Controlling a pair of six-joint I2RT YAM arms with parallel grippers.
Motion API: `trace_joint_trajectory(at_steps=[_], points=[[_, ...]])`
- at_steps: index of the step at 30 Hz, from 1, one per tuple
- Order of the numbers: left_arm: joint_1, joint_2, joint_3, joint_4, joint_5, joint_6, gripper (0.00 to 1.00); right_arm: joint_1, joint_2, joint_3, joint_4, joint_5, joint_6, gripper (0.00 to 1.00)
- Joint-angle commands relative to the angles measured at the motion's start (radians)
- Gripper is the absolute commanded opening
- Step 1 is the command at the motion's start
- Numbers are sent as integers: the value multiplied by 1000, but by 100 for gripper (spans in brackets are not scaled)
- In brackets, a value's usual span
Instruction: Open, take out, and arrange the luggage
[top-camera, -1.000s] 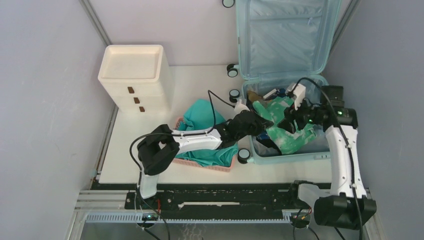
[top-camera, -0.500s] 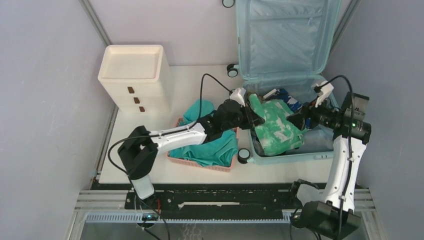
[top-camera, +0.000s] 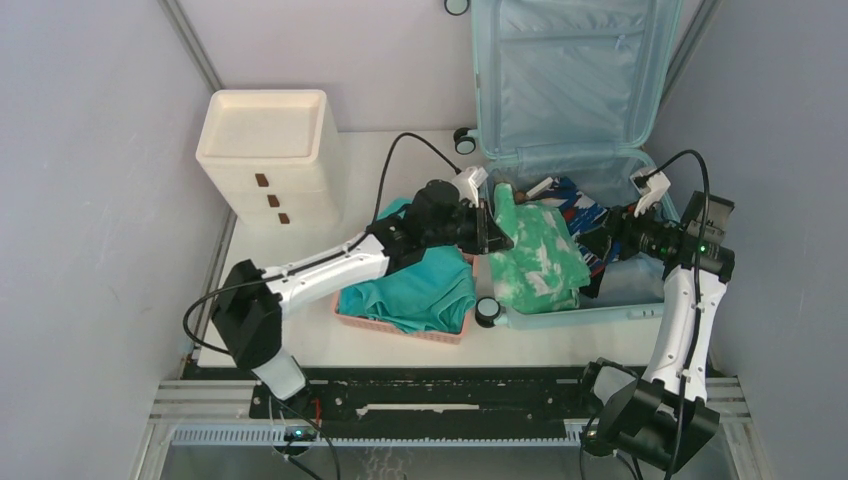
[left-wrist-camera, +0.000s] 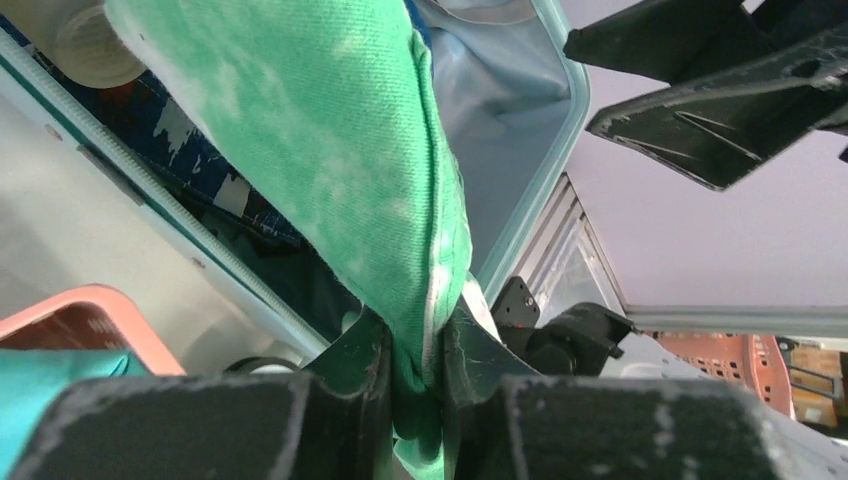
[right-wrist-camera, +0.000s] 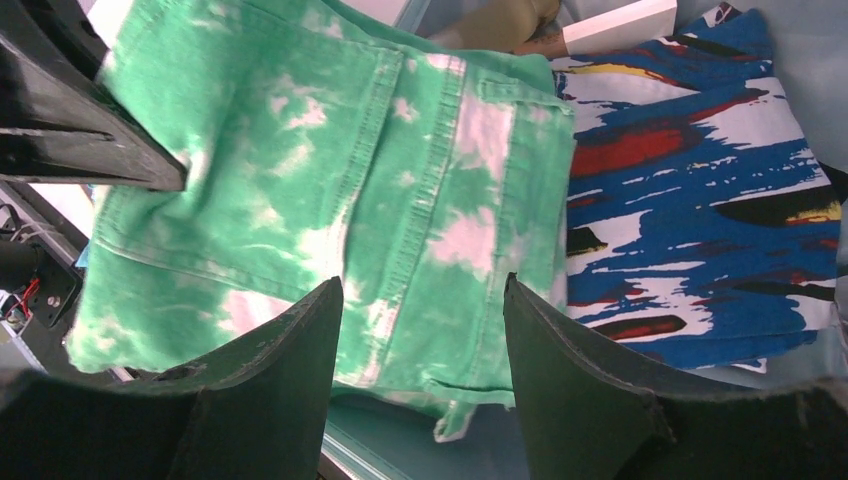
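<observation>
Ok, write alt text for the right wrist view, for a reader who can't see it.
A green tie-dye garment with white blotches fills most of the view, seen past the open right gripper, whose dark fingers hold nothing. Beside it, a blue, red and white patterned cloth lies in the luggage.

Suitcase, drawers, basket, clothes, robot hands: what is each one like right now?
Luggage: open, lid propped up, clothes inside.
Green shorts: one edge pinched and lifted, rest lying over the luggage.
Blue patterned cloth: lying in the luggage.
Drawer cabinet: all three drawers shut.
Pink basket: holds teal cloth.
Left gripper: jaws shut on the green shorts.
Right gripper: jaws open, holding nothing.
</observation>
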Motion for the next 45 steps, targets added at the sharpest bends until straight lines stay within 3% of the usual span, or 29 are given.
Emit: trace_joint_trajectory(at_steps=[1,10,16,21,25,28,34,37,41,43,45], points=[[46,-153,113,-37,116,51,0,3,-17,-3,39,-14,8,67],[105,-274,133,-171,171,51,0,9,-24,-14,47,-9,8,67],[162,-419,86,-335,181,128,0,11,-24,-14,43,-4,2,67],[248,-519,31,-519,222,233,0,20,-21,-15,42,-3,0,67],[334,-536,-17,-693,240,406,0,31,-15,-15,40,1,-1,67],[393,-478,-72,-791,161,510,0,42,-10,-14,41,8,-1,68],[439,-231,-107,-866,-110,546,4,54,-5,-20,48,21,-1,67],[442,-161,-93,-870,-253,538,12,61,-3,-22,50,26,-2,67],[443,-117,-72,-864,-394,523,32,86,2,-23,54,52,-5,67],[442,-138,-71,-854,-493,507,41,97,4,-23,55,65,-8,67],[440,-217,-88,-818,-541,491,44,103,5,-22,55,72,-12,68]])
